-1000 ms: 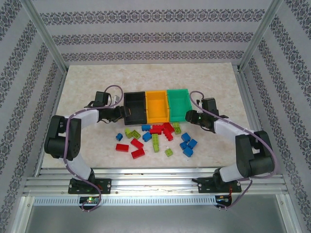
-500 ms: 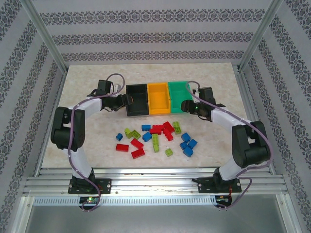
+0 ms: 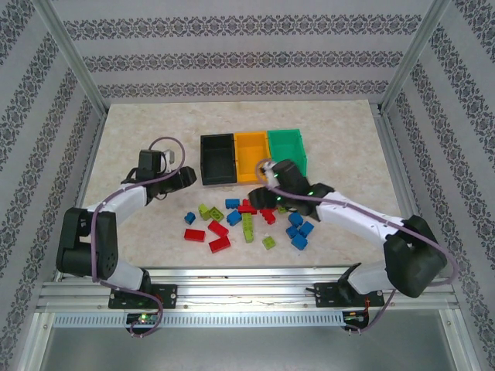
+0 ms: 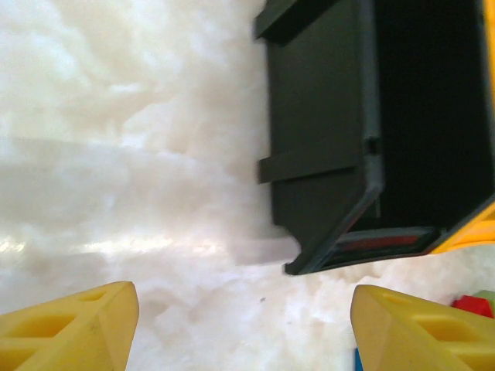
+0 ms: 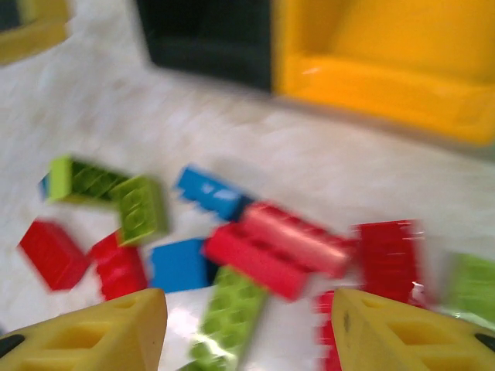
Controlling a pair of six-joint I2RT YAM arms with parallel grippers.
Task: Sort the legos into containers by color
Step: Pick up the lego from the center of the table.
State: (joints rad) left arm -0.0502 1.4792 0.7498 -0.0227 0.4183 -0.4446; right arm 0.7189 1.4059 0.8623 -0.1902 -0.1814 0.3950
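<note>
Three containers stand in a row at mid-table: black (image 3: pixel 217 159), orange-yellow (image 3: pixel 250 157) and green (image 3: pixel 287 151). The legos lie loose in front of them: red (image 3: pixel 219 244), blue (image 3: pixel 300 229) and yellow-green (image 3: pixel 248 224). My left gripper (image 3: pixel 184 177) is open and empty just left of the black bin's (image 4: pixel 325 139) near corner, its fingertips (image 4: pixel 69 325) over bare table. My right gripper (image 3: pixel 261 199) hovers open over the middle of the pile. Red bricks (image 5: pixel 278 247) and a yellow-green brick (image 5: pixel 232 317) show blurred between its fingertips (image 5: pixel 410 332), and none is held.
The black bin (image 5: pixel 209 35) and orange-yellow bin (image 5: pixel 387 54) sit just beyond the pile in the right wrist view. Metal frame posts (image 3: pixel 73 69) and patterned walls enclose the table. Bare tabletop (image 3: pixel 131 131) lies left of and behind the bins.
The bins shifted farther back with both grippers at their ends. Both grippers then opened; the left drew back leftward, the right swung over to the brick pile.
</note>
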